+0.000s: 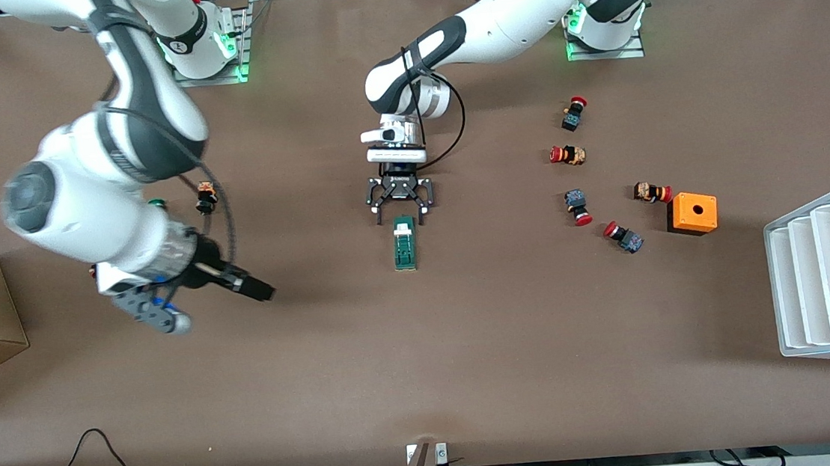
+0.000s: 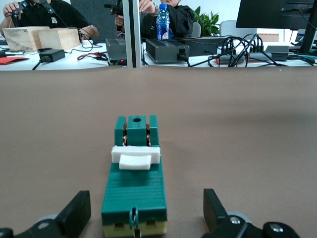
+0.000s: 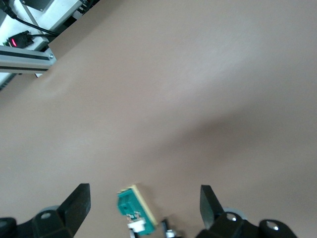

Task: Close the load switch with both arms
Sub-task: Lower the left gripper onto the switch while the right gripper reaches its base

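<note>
Two arms are over the table (image 1: 471,363), and you can see the load switch (image 1: 405,243) lying flat near the middle of it, long axis running toward the front camera. The left gripper (image 1: 399,203) hangs low at the switch's end nearest the robot bases, jaws spread wide and holding nothing. From the front view you only get the switch as a narrow green block; the left wrist view gives you its detail: the white sliding tab (image 2: 135,157) across the green body, and a black fingertip (image 2: 75,212) standing clear on either side of the near end. The right gripper (image 1: 166,303) hovers over bare table toward the right arm's end, also open and empty. Its wrist view shows you the load switch (image 3: 134,208) small, between its spread fingers. Only the front view shows you the red-capped push buttons (image 1: 576,207) and the orange box (image 1: 693,213) toward the left arm's end.
</note>
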